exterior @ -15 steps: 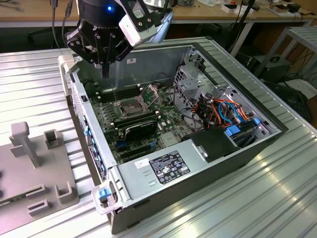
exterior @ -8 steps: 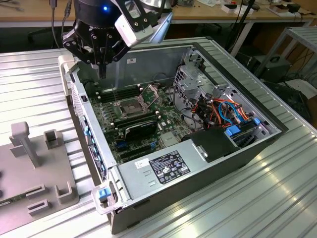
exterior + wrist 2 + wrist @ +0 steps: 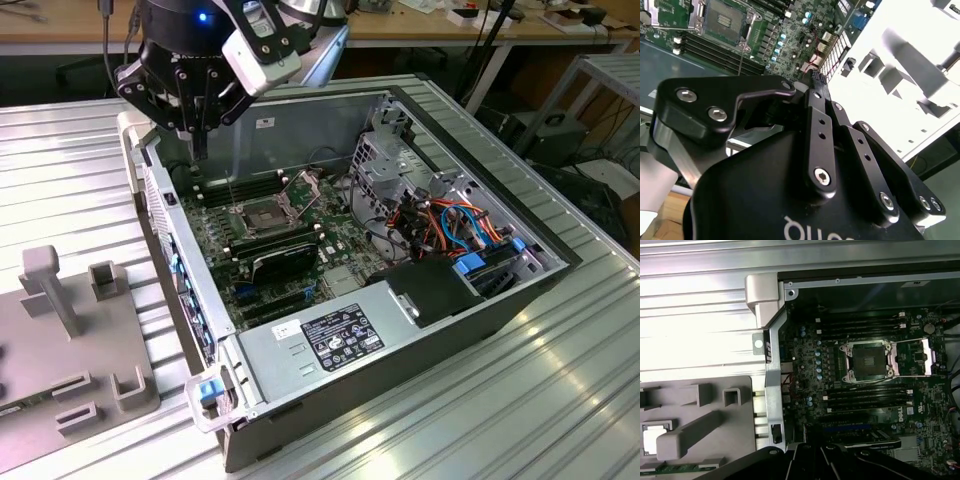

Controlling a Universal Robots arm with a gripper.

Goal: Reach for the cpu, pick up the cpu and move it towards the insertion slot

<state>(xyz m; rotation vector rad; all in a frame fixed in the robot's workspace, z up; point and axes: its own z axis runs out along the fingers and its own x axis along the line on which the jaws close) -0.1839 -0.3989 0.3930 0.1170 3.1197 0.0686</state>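
Gripper point(image 3: 200, 148) hangs vertical, pointing down; jaws closed together, tips touching.

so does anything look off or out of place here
Nothing spilled or damaged. The insertion slot has its metal frame flipped open, and the cpu lies outside the computer case, in a pocket of the grey fixture.

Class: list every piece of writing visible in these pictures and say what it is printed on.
Black label on the power supply: print too small to read.
White sticker on the case wall: too small to read.
White letters on the gripper: cut off, unreadable.
White lettering on the motherboard: "DELL"; the small print is unreadable.
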